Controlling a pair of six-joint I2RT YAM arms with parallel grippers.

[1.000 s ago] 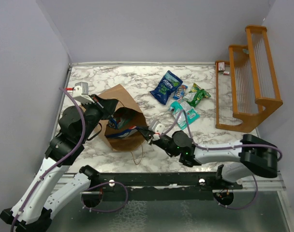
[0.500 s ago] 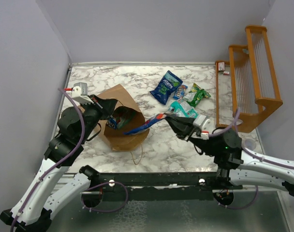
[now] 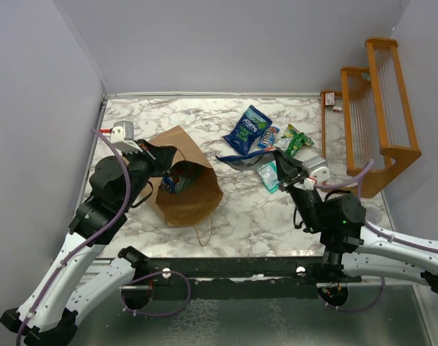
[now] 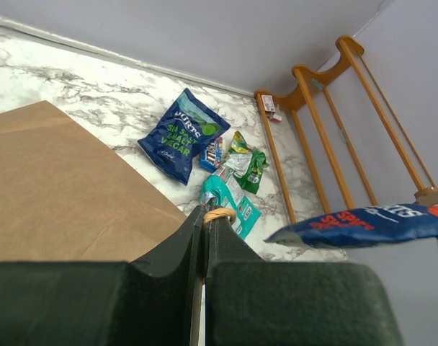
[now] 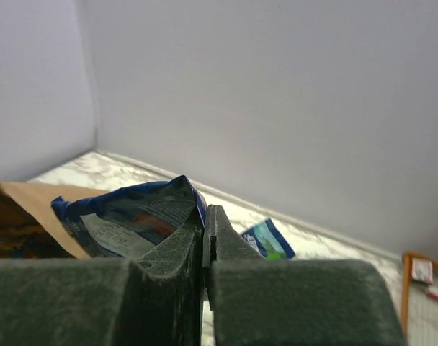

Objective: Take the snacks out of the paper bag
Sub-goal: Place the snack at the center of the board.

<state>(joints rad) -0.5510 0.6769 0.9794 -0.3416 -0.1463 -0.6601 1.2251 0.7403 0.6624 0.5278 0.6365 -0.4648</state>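
Observation:
The brown paper bag (image 3: 194, 198) lies on its side at the left, its mouth open toward the front right. A packet (image 3: 177, 177) shows inside it. My left gripper (image 3: 158, 156) is shut on the bag's twisted paper handle (image 4: 220, 214) at the mouth rim. My right gripper (image 3: 276, 158) is shut on a dark blue foil packet (image 3: 242, 160) and holds it in the air right of the bag; the packet also shows in the right wrist view (image 5: 129, 216). A dark blue packet (image 3: 248, 130), a small blue one (image 3: 269, 137), a green one (image 3: 297, 141) and a teal one (image 3: 267, 176) lie on the table.
An orange wooden rack (image 3: 370, 122) stands at the right edge, also in the left wrist view (image 4: 327, 122). The marble table (image 3: 255, 216) is walled at the back and left. A loose bag handle (image 3: 203, 234) trails in front of the bag.
My right gripper pulled the dark blue packet out of the bag's mouth and carried it right and up, toward the snacks on the table. The left gripper stayed on the handle.

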